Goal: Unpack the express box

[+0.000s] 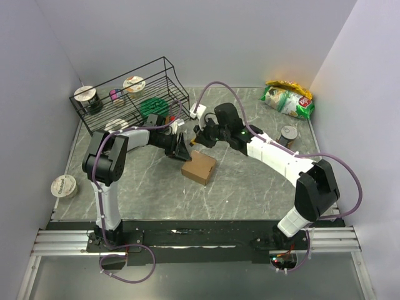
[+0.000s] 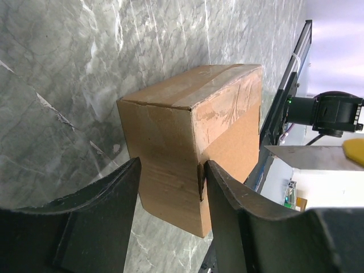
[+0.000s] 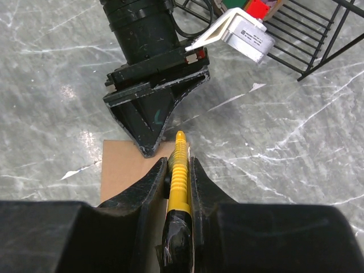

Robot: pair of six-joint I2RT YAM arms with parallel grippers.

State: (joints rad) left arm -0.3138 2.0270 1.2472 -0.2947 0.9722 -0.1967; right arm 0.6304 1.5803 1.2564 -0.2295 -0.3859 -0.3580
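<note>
Express box sits approx mid-surface, flaps shut, clear tape running along the top seam & down one side. L claw is at the box's far-left corner, fingers spread either side of that upright edge, not clamped on anything. R claw is pressed onto a yellow ribbed tool, its tip aimed at the box's far edge, just beside the L claw. Step in hand looks like slitting the tape. It should go best w/ the L claw bracing the box so it can't slide. Tool tip should stay on the seam, shallow, drawn straight & away from the L fingers. Risks are the light box skating or the tip digging into cardboard. Count: 1 box, 2 claws, 1 tool. Beyond: 1 black wire rack at the far-left corner, 1 green snack bag at the far-right corner, 1 small can near the right edge. Also 4 lidded tubs: 3 in or against the rack (one partly hidden by the L arm), 1 by the left edge.
</note>
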